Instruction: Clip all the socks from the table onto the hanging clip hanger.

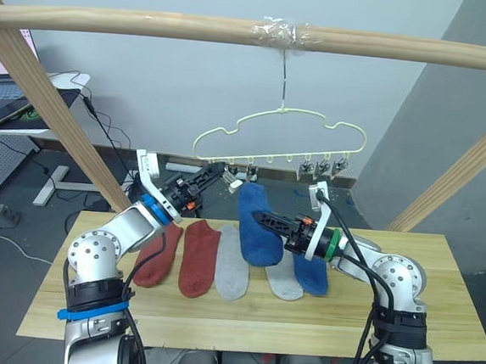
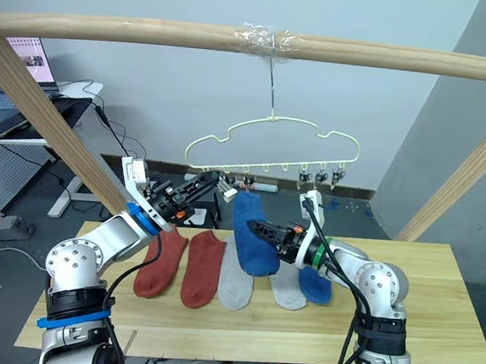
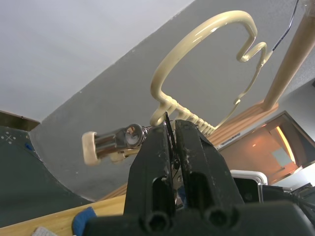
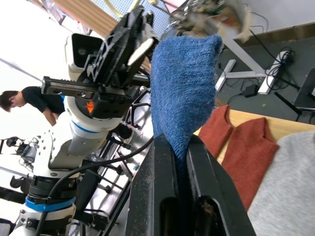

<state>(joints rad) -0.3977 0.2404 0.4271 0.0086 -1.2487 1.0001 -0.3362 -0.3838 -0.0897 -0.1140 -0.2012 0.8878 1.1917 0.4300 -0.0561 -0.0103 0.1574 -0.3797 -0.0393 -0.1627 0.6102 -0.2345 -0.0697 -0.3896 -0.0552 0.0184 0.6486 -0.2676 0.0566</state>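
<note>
**A:** Socks first: where are they?

**B:** Five lie in a row on the tabletop (image 1: 435, 318): two red socks (image 1: 181, 256), two grey socks (image 1: 232, 270) and one blue sock (image 1: 313, 275). The other blue sock (image 1: 259, 226) is up in the air, pinched near its middle by the right gripper (image 1: 257, 218), whose jaws are closed tight on the fabric. Its cuff end reaches up to just beside a clip (image 1: 236, 182) on the hanger (image 1: 281, 138), which hangs from the wooden pole (image 1: 154, 26).

**A:** And the left gripper (image 1: 220, 171)?

**B:** Its jaws are narrow, squeezing that clip by its handles, it seems, to hold it open.

**A:** What could spoil this?

**B:** I would judge three things. The hanger swings freely on its hook, so a push from either arm could carry the clip off the cuff. If the left jaws let go before the fabric is well between the clip's teeth, the sock may catch by a thread and drop. And the floppy cuff could fold over and miss the opening altogether.
</note>
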